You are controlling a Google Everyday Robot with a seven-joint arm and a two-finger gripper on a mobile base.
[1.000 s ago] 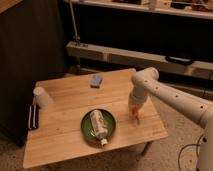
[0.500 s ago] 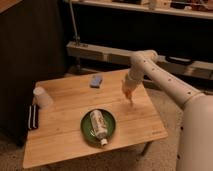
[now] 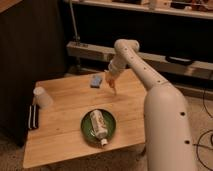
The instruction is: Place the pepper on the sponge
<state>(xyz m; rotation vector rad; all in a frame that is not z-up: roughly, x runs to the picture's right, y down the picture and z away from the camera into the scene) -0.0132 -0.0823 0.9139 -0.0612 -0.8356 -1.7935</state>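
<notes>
The small orange-red pepper hangs point-down above the wooden table. My gripper is shut on its upper end. The light-blue sponge lies flat near the table's far edge, just left of the gripper and pepper. The pepper is beside the sponge, not over it and not touching it. The white arm comes in from the lower right and bends down over the table's far right part.
A green plate near the front holds a white bottle lying on its side. A white cup stands at the left, with a black-and-white striped flat item by the left edge. A dark cabinet and metal rails stand behind.
The gripper has carried the pepper from beside the plate toward the table's far side and left, ending close to the sponge. Nothing else on the table moved.
</notes>
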